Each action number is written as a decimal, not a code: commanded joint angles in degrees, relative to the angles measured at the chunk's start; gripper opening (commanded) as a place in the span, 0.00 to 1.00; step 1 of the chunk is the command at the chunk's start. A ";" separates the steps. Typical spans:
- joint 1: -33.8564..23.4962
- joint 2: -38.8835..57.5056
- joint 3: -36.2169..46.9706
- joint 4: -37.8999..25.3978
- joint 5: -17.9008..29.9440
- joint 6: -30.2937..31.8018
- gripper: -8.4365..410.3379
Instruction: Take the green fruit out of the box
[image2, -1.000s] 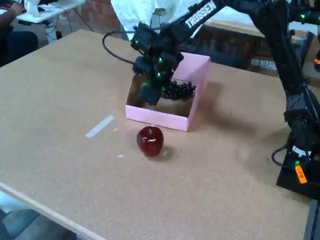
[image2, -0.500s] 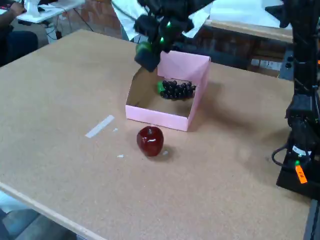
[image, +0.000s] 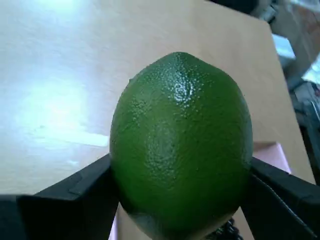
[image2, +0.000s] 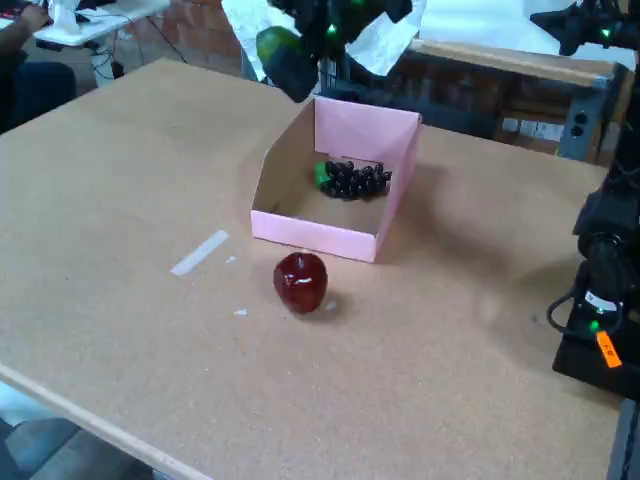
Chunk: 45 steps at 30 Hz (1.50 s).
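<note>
Lime (image: 181, 147) fills the wrist view, pinched at its widest between the two black fingers (image: 65, 200) of the gripper (image2: 285, 60); jaws are clamped on it, one pad each side. In the fixed view the lime shows as a green blob at the top edge, high above the bench (image2: 120, 200) and up-left of the pink box (image2: 345, 165), clear of its walls. Box sits mid-bench w/ its tall back wall away from the camera and brown inner faces showing. Inside, near the back wall, lies a bunch of black grapes (image2: 355, 180) w/ a green stem piece at its left end. Red apple (image2: 300, 282) stands on the bench just in front of the box's low front wall, not touching it. Strip of pale tape (image2: 199, 252) lies left of the apple. Arm's base is at the right edge.
</note>
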 joint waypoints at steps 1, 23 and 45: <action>7.96 -1.60 -0.02 0.09 0.07 1.99 0.34; 21.29 5.62 -0.02 0.28 -7.52 10.58 0.34; 31.95 5.62 -4.11 -8.96 -5.68 27.98 0.34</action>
